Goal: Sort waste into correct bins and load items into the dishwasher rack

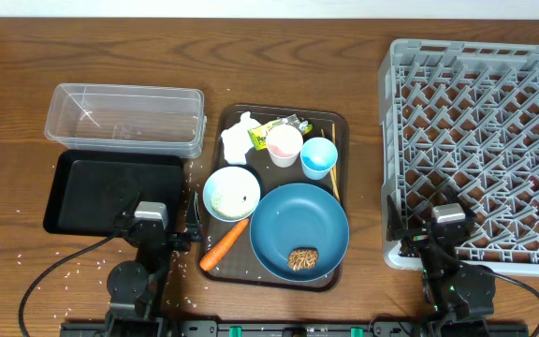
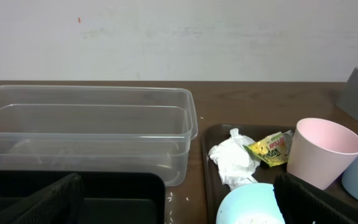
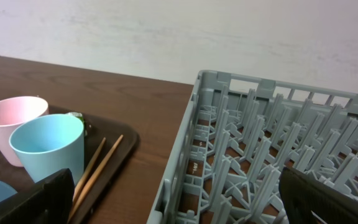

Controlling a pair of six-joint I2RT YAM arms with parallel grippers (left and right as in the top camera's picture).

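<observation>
On the brown serving tray (image 1: 342,122) lie a crumpled tissue (image 1: 238,139), a yellow-green wrapper (image 1: 271,131), a pinkish-white cup (image 1: 284,144), a light-blue cup (image 1: 318,157), chopsticks (image 1: 335,173), a white bowl (image 1: 231,192), a carrot (image 1: 225,243) and a blue dish (image 1: 298,225) holding a brown food piece (image 1: 303,258). The clear tub (image 1: 124,117) and black tray (image 1: 106,192) stand to the left, the grey rack (image 1: 480,140) to the right. My left gripper (image 1: 157,229) hangs open over the black tray's near right corner. My right gripper (image 1: 433,229) is open at the rack's near left corner. Both hold nothing.
Loose rice grains (image 1: 73,267) are scattered on the wooden table in front of the black tray, and a few (image 2: 169,199) lie between that tray and the serving tray. A pale wall runs behind the table.
</observation>
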